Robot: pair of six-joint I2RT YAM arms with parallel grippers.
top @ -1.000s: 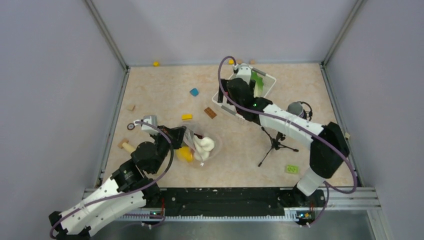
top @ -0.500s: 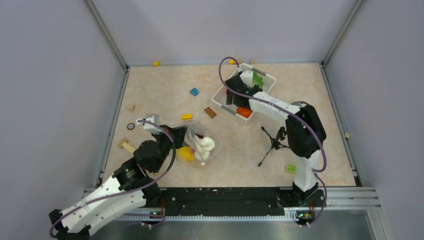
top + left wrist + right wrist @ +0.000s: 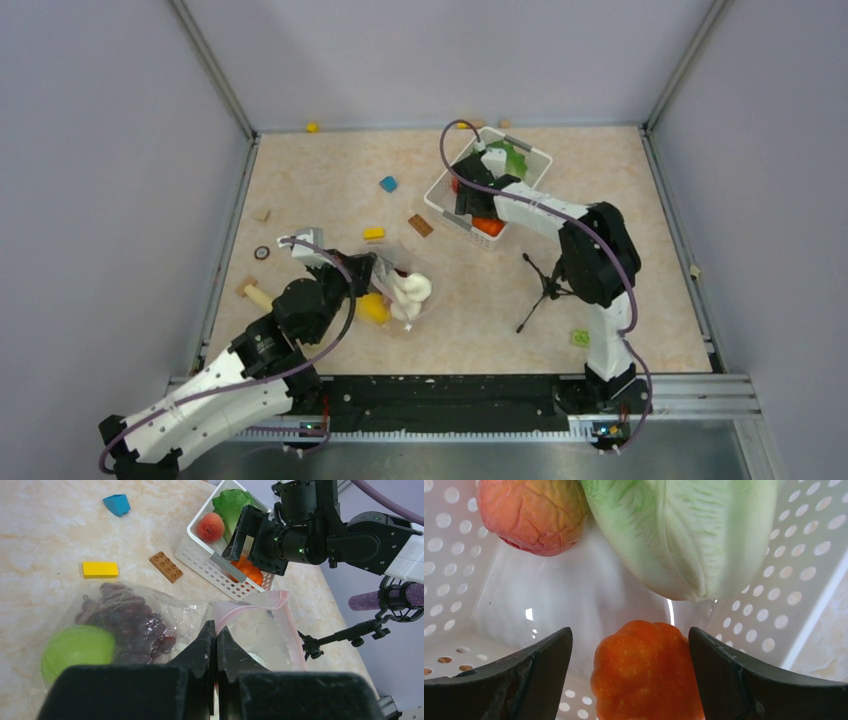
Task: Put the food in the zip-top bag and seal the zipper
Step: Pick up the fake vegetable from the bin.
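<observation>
My left gripper (image 3: 216, 627) is shut on the pinkish zipper (image 3: 260, 602) edge of the clear zip-top bag (image 3: 150, 615), holding its mouth up; it also shows in the top view (image 3: 372, 268). The bag holds dark purple grapes (image 3: 127, 620) and a green lime (image 3: 75, 647); a yellow lemon (image 3: 372, 309) shows in the top view. My right gripper (image 3: 630, 645) is open inside the white basket (image 3: 454, 545), its fingers on either side of the orange (image 3: 646, 672), not touching it. The red peach (image 3: 531, 512) and green lettuce (image 3: 684, 530) lie beyond.
A microphone on a small black tripod (image 3: 545, 290) stands right of the bag. Loose blocks lie around: blue (image 3: 388, 184), yellow (image 3: 373, 234), brown (image 3: 420, 226), green (image 3: 580, 338). A wooden piece (image 3: 252, 292) lies at the left. Walls close the table.
My right arm has folded back and its gripper has gone down into the basket over the orange. My left gripper has kept its hold on the bag, nearly still.
</observation>
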